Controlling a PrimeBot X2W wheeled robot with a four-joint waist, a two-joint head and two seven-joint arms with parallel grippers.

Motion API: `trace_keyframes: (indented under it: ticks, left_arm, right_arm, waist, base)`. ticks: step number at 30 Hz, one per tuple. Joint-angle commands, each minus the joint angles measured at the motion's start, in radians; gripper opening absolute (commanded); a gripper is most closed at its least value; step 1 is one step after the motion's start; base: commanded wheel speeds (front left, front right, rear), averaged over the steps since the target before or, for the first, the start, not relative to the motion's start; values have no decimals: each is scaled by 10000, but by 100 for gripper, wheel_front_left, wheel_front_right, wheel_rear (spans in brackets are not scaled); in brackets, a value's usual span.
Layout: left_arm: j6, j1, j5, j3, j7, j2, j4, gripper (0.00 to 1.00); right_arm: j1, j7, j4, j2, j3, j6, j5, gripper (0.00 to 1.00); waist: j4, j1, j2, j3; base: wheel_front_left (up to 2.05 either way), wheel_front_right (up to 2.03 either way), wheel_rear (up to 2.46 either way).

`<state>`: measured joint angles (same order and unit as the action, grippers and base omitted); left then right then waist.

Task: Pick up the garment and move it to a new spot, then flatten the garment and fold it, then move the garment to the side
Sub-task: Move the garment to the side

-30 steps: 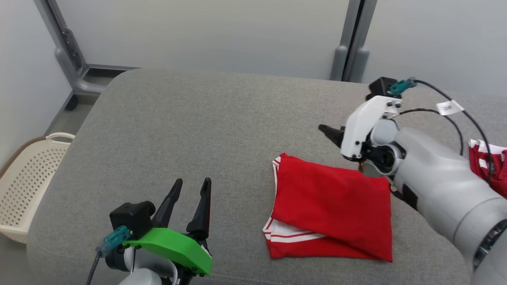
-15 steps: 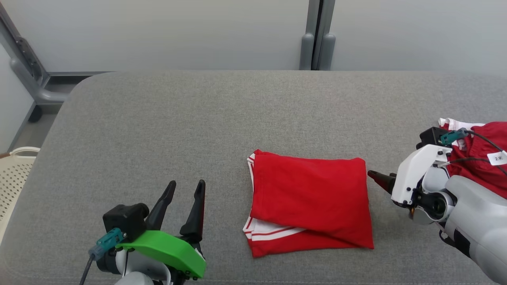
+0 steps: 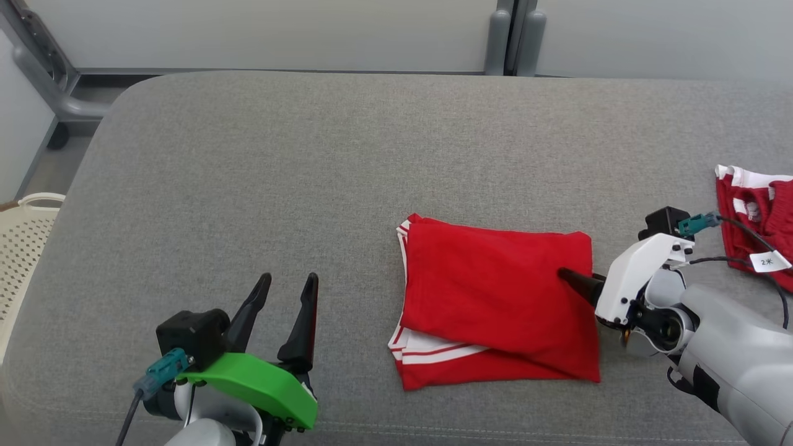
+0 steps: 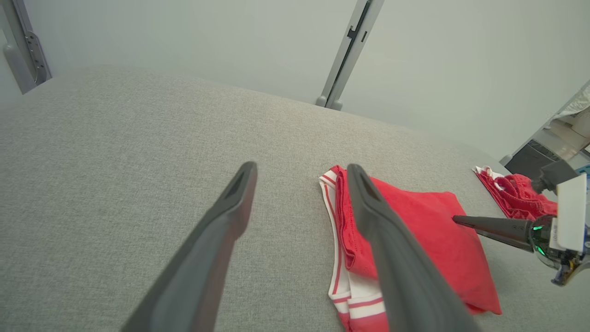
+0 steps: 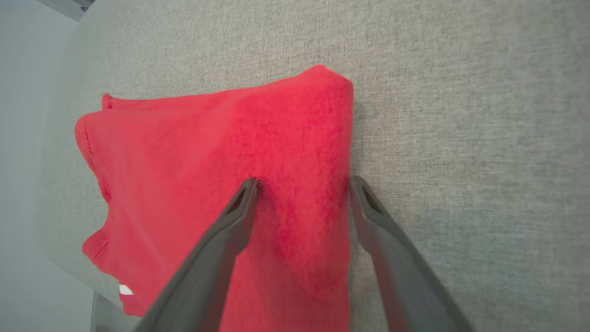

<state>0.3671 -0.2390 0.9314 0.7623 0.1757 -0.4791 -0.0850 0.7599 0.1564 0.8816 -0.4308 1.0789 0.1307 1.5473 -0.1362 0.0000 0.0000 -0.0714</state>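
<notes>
The garment [image 3: 495,291] lay folded into a rough rectangle of soft, matte red knit, right of centre on the grey upholstered cushion [image 3: 279,155]. White striped trim showed along its left edge and at its lower left corner, where an under layer stuck out. Its top surface was smooth with faint creases, and the right edge was a rounded fold.

The right gripper [image 3: 567,275] reached in from the right with its jaws released and spread. In the right wrist view, one dark tapered finger pressed on the red cloth, and the other sat at the garment's folded edge on the grey weave. No cloth was pinched between them.

The left gripper [image 3: 289,277], under a glossy green cover, hovered near the front edge with its jaws parted and nothing in them, well apart from the garment.

Bare coarse fabric stretched to the left and behind. A second red-and-white garment [image 3: 753,210] lay crumpled at the far right edge. A perforated cream basket [image 3: 21,248] stood beyond the rounded left edge.
</notes>
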Motion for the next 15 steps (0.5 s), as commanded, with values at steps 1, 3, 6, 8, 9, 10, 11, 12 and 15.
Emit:
trace_keyframes:
  ticks: [1,3,6,8,9,10,11,12,15]
  left_arm:
    - [22,-202,-89,7,-20,-42,-16,100]
    - [17,-233,-105,6,-18,-33,-28,100]
    - [12,-253,-122,-8,-1,-27,-14,100]
    - [4,-289,-135,-11,15,-15,-15,100]
    - [3,-303,-139,-15,23,-7,-10,100]
    - [2,-314,-134,-15,31,4,-4,100]
    - [2,-334,-134,-14,39,13,3,100]
    - [5,-354,-140,-15,46,22,9,100]
    - [5,-370,-142,-19,61,38,26,100]
  right_arm:
    - [-117,-75,81,26,-10,-1,5,100]
    - [-56,-94,177,82,-22,-1,-16,100]
    - [88,-136,348,216,-28,-1,-63,100]
    - [172,-145,459,307,-31,-1,-80,100]
    - [203,-131,516,356,-16,-1,-94,100]
    - [232,-130,546,406,-1,1,-104,93]
    - [256,-151,582,454,-3,1,-118,71]
    - [284,-177,579,484,-9,-1,-136,47]
    - [322,-199,526,500,-7,1,-167,28]
  waist:
    - [-138,0,0,-142]
    - [-203,0,0,-223]
    - [-260,0,0,-338]
    - [-292,0,0,-417]
    - [-305,0,0,-449]
    - [-317,0,0,-478]
    - [-327,0,0,-504]
    - [-333,0,0,-527]
    - [-341,0,0,-556]
  base:
    - [0,0,0]
    - [0,0,0]
    - [0,0,0]
    - [0,0,0]
    - [0,0,0]
    - [0,0,0]
    - [0,0,0]
    - [0,0,0]
    - [0,0,0]
